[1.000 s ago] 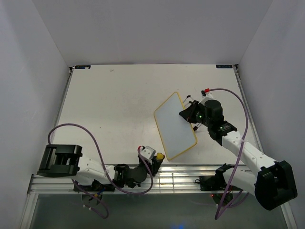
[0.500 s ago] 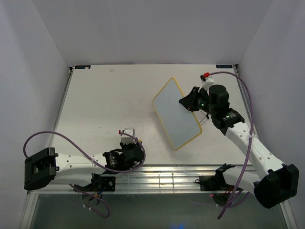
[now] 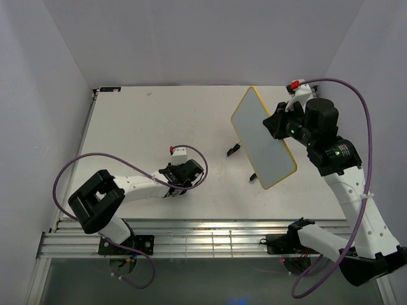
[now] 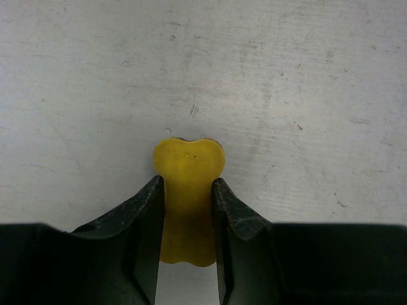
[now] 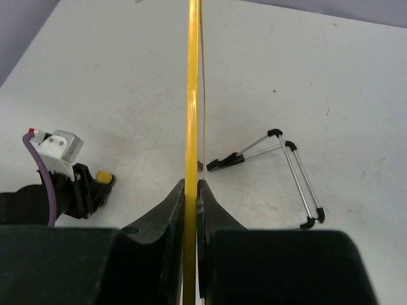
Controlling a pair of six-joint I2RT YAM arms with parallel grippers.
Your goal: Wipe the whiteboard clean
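Whiteboard (image 3: 262, 136) in its thin yellow frame is up off the desk (image 3: 140, 127), tilted steeply on the far right side, with its pale face turned toward the left and upward. The right hand (image 3: 278, 125) is clenched on the board's right long edge. From the right wrist the board (image 5: 191, 95) shows edge-on as a thin yellow line, and the 2 dark fingers of that hand (image 5: 191, 184) pinch it from either side.

A wire stand (image 5: 280, 168) with small black feet shows just beside the board in the right wrist view. In the top view 2 black feet (image 3: 233, 150) appear by the board's lower left edge. The stand lies on the desk.

The left hand (image 3: 186, 173) is low over the middle of the desk, well apart from the board. It is grasping a small yellow eraser (image 4: 189, 162): in the left wrist view the fingers of that hand (image 4: 187, 181) press on the eraser's narrow waist, and its rounded end sticks out past the fingertips above the scuffed white surface. The right wrist view also catches the eraser (image 5: 103, 176) at the tip of the left hand (image 5: 82, 190).

A purple cable (image 3: 76, 168) loops beside the left arm.
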